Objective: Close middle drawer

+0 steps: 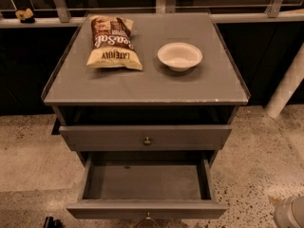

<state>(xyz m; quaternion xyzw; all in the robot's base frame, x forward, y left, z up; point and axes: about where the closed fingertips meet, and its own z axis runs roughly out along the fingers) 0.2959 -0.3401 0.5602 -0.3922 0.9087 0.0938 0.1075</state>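
Observation:
The middle drawer point(145, 182) of the grey cabinet is pulled far out towards me. It is a shallow grey box with nothing in it. Its front panel point(147, 208) lies near the bottom edge, with the small knob point(148, 217) just showing below it. The top drawer front point(95, 137) with its round knob point(147, 140) sits above it, slightly out from the cabinet. The lowest drawer is hidden under the open one. Only the pale rounded body of my gripper point(290, 213) shows, in the bottom right corner, right of the drawer front and apart from it.
On the cabinet top point(199, 87) lie a chip bag point(111, 44) at the left and a white bowl point(179, 56) at the right. A white post point(285, 87) stands on the speckled floor at the right. A dark wall with a rail runs behind.

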